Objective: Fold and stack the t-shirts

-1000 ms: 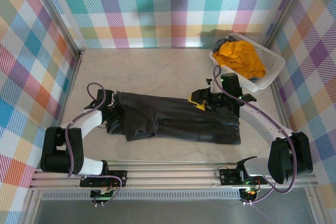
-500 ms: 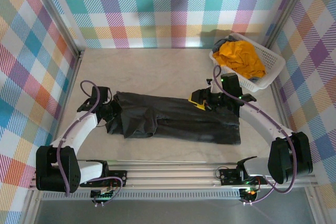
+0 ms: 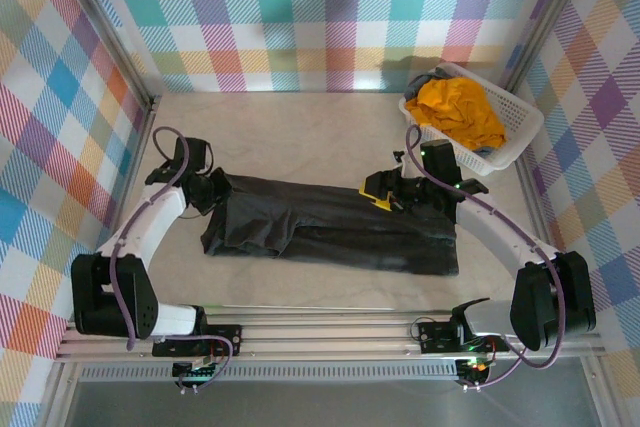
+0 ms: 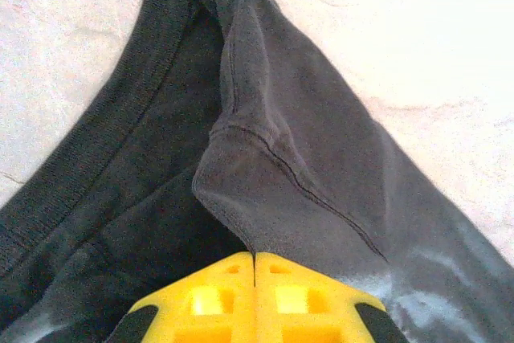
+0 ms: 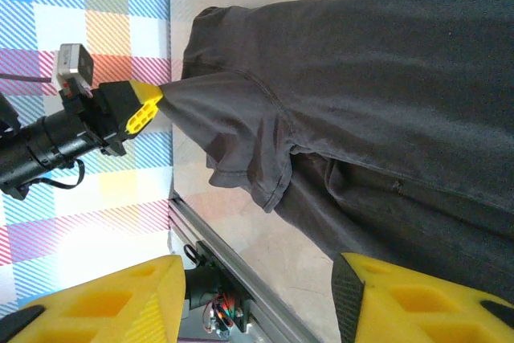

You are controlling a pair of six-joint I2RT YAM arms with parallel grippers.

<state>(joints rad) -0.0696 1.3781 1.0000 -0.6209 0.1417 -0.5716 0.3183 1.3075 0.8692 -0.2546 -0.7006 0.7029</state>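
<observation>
Our left hand [image 4: 254, 267] pinched a sleeve fold of the grey shirt [image 3: 340, 232], which lay on the counter [image 3: 300, 137]; the right hand [image 5: 257, 299] hung spread above it, holding nothing. With one thin pinch, we judged the cloth might slip free or drag and bunch.

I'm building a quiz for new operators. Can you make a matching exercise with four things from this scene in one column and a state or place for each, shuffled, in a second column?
Things
1. dark grey t-shirt
2. mustard t-shirt
3. left tool
4. right tool

States or places
A. open, gripping nothing
B. heaped in the white basket
C. spread along the table
D. shut on dark cloth

Pairs: 1-C, 2-B, 3-D, 4-A
</observation>
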